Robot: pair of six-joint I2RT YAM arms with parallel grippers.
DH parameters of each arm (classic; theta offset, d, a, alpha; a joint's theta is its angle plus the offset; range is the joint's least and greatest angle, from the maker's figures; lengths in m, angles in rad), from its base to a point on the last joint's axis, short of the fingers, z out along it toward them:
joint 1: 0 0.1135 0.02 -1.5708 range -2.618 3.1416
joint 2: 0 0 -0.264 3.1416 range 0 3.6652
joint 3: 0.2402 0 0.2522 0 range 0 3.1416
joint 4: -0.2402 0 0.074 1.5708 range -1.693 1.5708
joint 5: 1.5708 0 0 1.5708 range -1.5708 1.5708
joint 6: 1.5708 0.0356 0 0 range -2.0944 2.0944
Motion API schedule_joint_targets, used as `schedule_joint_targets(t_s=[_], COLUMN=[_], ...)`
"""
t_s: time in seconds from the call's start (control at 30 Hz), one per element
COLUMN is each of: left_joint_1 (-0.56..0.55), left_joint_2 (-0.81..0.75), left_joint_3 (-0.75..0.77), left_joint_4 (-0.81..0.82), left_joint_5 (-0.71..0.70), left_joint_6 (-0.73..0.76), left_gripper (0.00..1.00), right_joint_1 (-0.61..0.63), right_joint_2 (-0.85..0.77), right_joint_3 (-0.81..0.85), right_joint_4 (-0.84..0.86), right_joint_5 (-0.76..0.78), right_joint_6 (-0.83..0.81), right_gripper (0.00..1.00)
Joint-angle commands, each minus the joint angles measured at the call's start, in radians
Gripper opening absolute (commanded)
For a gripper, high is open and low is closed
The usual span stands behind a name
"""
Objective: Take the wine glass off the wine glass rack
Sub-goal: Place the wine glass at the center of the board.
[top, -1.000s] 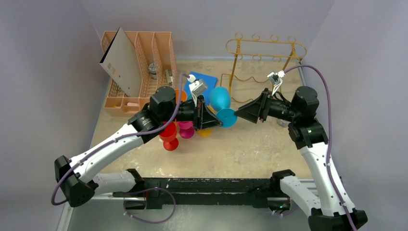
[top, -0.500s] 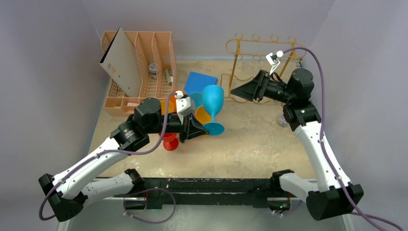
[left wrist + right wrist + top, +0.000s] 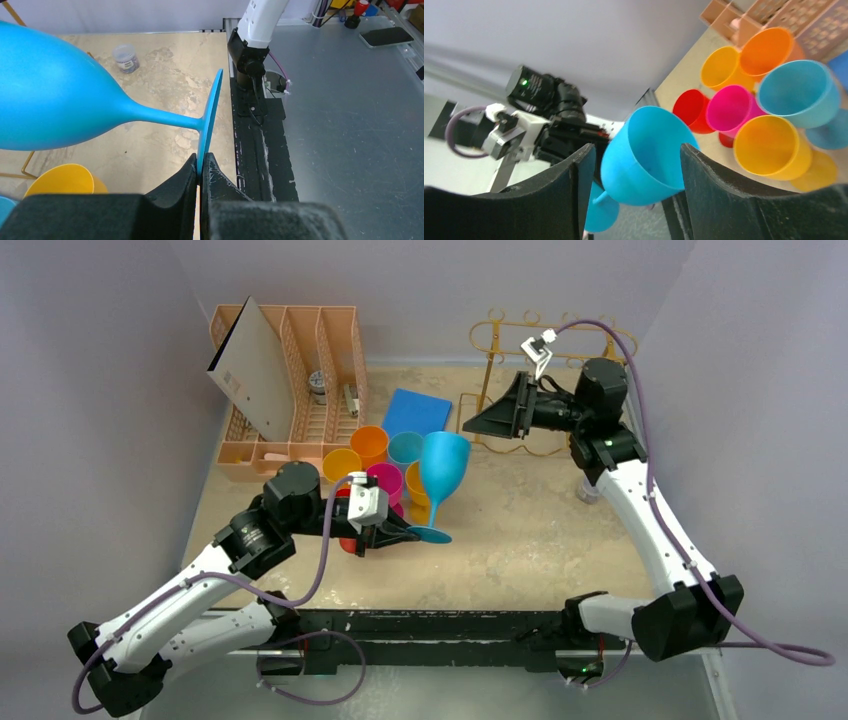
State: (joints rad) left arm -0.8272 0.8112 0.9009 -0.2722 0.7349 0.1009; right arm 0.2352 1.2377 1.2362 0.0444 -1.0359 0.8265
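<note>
The left gripper (image 3: 201,162) is clenched on the foot rim of the blue wine glass (image 3: 443,460). The glass is tilted beside the coloured cups (image 3: 367,445), clear of the wine glass rack (image 3: 487,380). The right gripper (image 3: 468,427) is spread and empty, near the rack.

Top camera looks down; both wrist cameras, close, seemingly share the wine glass (image 3: 50,95)

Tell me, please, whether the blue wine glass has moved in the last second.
Yes. The wine glass, its foot pinched in the left gripper, has shifted toward the table's near edge, away from the rack.
</note>
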Motion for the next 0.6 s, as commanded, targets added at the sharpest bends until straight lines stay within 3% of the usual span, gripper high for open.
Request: schedule_joint_targets(t_s=[0.0,0.33,0.47,0.57], left_joint_1=[-0.004,-0.004,-0.004,-0.004], left_joint_2=[0.006,0.006,0.021,0.025], left_joint_3=[-0.013,-0.010,0.000,0.004], left_joint_4=[0.023,-0.014,-0.040,-0.058], left_joint_5=[0.051,0.015,-0.009,-0.019], left_joint_6=[0.074,0.138,0.176,0.197], left_gripper=[0.00,0.00,0.00,0.00], right_joint_1=[0.059,0.091,0.096,0.097], right_joint_2=[0.036,0.082,0.088,0.091], right_joint_3=[0.089,0.145,0.149,0.148], right_joint_4=[0.017,-0.194,-0.206,-0.212], right_joint_5=[-0.139,-0.288,-0.349,-0.377], right_joint_6=[0.015,-0.034,-0.038,-0.038], right_gripper=[0.63,0.43,0.31,0.34])
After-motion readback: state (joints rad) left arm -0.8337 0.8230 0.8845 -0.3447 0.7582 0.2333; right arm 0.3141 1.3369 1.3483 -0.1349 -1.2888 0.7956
